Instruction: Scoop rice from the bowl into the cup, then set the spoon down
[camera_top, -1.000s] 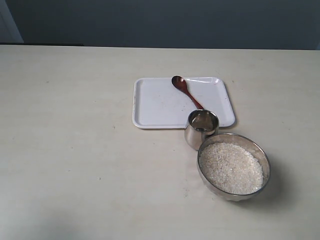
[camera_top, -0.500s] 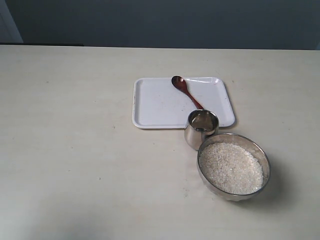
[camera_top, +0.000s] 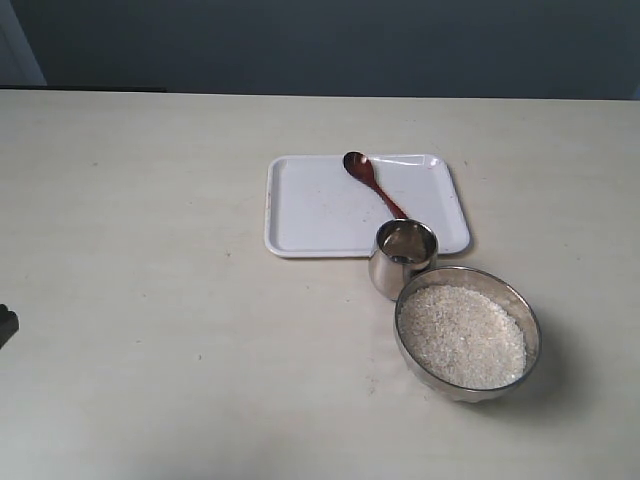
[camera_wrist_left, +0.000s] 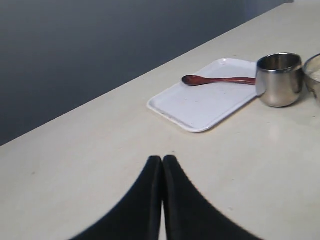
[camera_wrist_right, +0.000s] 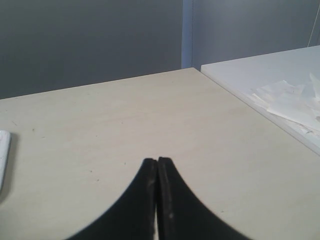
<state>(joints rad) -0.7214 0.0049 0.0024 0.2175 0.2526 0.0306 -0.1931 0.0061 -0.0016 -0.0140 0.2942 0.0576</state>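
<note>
The reddish-brown wooden spoon (camera_top: 372, 182) lies on the white tray (camera_top: 310, 205), its handle end hidden behind the small steel cup (camera_top: 402, 258). Right beside the cup stands the wide steel bowl (camera_top: 467, 334), filled with white rice (camera_top: 462, 335). The left wrist view shows the spoon (camera_wrist_left: 217, 80) and the cup (camera_wrist_left: 279, 79) far ahead of my left gripper (camera_wrist_left: 162, 159), which is shut and empty over bare table. My right gripper (camera_wrist_right: 157, 161) is shut and empty too, facing away from the objects. A dark bit of the left arm (camera_top: 6, 325) shows at the exterior view's left edge.
The tray's edge (camera_wrist_right: 2, 156) shows at the side of the right wrist view. A second white table (camera_wrist_right: 270, 85) with crumpled paper (camera_wrist_right: 292, 102) adjoins the work table. Beyond the far table edge is a dark wall (camera_top: 320, 45).
A dark piece of the left arm has come into the exterior view at its left edge. The spoon, cup, bowl and tray have not moved.
</note>
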